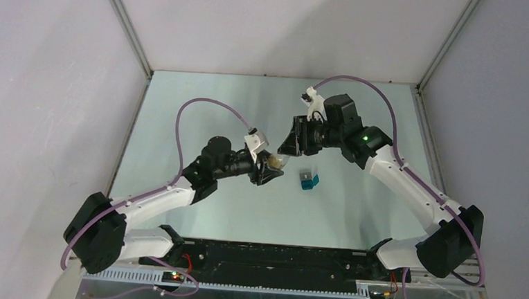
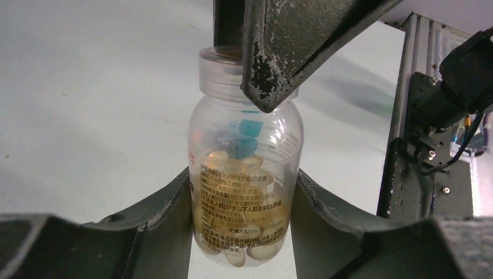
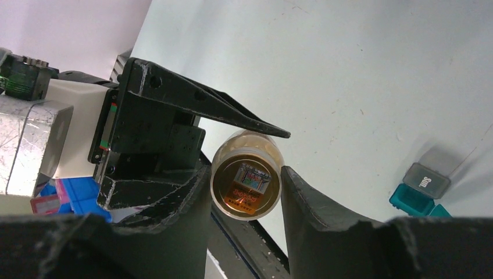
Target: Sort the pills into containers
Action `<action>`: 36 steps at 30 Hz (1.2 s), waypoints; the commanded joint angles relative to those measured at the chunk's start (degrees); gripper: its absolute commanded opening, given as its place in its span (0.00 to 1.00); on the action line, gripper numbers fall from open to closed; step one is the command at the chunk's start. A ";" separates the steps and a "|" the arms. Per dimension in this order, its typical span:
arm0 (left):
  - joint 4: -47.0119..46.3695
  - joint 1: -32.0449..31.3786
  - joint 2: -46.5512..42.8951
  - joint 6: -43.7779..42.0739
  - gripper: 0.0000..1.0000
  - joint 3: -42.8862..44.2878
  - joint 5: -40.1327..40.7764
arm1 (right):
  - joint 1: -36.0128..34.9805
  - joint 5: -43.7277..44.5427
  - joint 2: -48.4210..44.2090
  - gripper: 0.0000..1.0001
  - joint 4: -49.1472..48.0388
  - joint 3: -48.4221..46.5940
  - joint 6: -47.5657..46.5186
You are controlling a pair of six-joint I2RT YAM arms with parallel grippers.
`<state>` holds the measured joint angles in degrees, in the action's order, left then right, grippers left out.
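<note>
A clear pill bottle (image 1: 275, 162) holding several yellow softgels is at the table's middle. My left gripper (image 1: 267, 169) is shut on its body, with the bottle (image 2: 244, 180) tilted between the fingers (image 2: 168, 209). My right gripper (image 1: 289, 147) is closed round the bottle's clear cap (image 2: 224, 67). In the right wrist view the cap (image 3: 247, 182) shows end-on, touching both fingers (image 3: 302, 203). The container, a tiny teal case with a grey marked face (image 1: 308, 180), lies on the table just right of the bottle. It also shows in the right wrist view (image 3: 421, 189), apart from both grippers.
The grey-green table (image 1: 265, 101) is walled by white panels with aluminium posts (image 1: 127, 27). A black rail (image 1: 269, 257) runs along the near edge between the arm bases. The left arm's wrist body (image 3: 52, 139) sits close beside the right fingers.
</note>
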<state>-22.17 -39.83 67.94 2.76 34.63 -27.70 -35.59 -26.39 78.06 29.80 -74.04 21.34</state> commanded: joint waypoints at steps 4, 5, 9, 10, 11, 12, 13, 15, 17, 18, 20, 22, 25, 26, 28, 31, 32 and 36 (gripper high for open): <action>0.90 0.25 2.47 -1.64 0.08 4.95 -2.44 | -1.07 5.05 -2.23 0.57 -3.41 1.33 4.74; 0.95 0.21 2.79 -0.55 0.06 5.15 -2.18 | -1.72 6.54 -2.77 0.65 -5.95 2.91 5.89; -1.07 0.24 2.97 3.68 0.01 4.83 0.42 | -4.42 16.78 -2.69 0.71 -11.48 5.77 12.75; -1.49 0.22 2.89 4.28 0.00 4.37 1.15 | -5.07 18.16 -2.45 0.71 -11.99 6.04 13.54; -2.20 0.25 2.87 5.04 0.00 4.16 1.29 | -6.28 21.32 -2.16 0.70 -12.91 6.25 14.87; -2.31 0.22 2.84 5.36 0.00 3.94 1.63 | -7.42 22.72 -2.13 0.68 -13.58 6.75 15.31; -2.29 0.18 2.77 6.03 0.00 3.94 1.88 | -7.84 24.95 -2.13 0.62 -14.67 7.09 16.74; -2.22 0.20 2.59 6.84 0.00 3.84 2.41 | -8.86 26.16 -2.53 0.55 -17.12 8.25 18.29; -2.19 0.24 2.54 7.47 0.00 3.71 2.82 | -10.28 29.00 -3.15 0.53 -19.09 9.27 19.14; -2.07 0.23 2.54 7.62 0.00 3.58 2.96 | -10.52 29.41 -3.66 0.53 -19.52 9.86 19.42; -1.85 0.23 2.34 7.87 0.00 3.29 3.41 | -10.88 30.54 -4.15 0.61 -21.11 10.65 20.00; -1.69 0.24 2.10 8.07 0.00 3.13 3.67 | -11.09 31.87 -4.72 0.67 -21.40 10.99 20.34; -1.56 0.26 1.88 8.24 0.00 3.01 4.02 | -11.08 33.20 -5.68 0.68 -22.23 12.07 21.03; -1.58 0.28 1.68 8.40 0.00 3.00 4.04 | -11.12 33.46 -6.20 0.67 -22.70 12.25 21.31; -1.52 0.27 1.58 8.58 0.00 2.99 4.26 | -11.15 34.25 -6.80 0.62 -22.51 12.59 21.95; -1.17 0.23 1.41 8.70 0.00 3.15 4.45 | -11.16 35.21 -8.20 0.55 -23.08 14.08 22.71; -1.05 0.23 1.41 8.80 0.00 3.16 4.51 | -11.16 35.65 -8.50 0.54 -23.24 14.40 23.22; -1.04 0.27 1.60 9.42 0.00 3.08 4.51 | -11.36 37.21 -10.08 0.60 -24.59 16.45 23.78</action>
<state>-21.98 -39.72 70.63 10.66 37.30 -24.21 -46.52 7.20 71.09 9.69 -58.54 43.42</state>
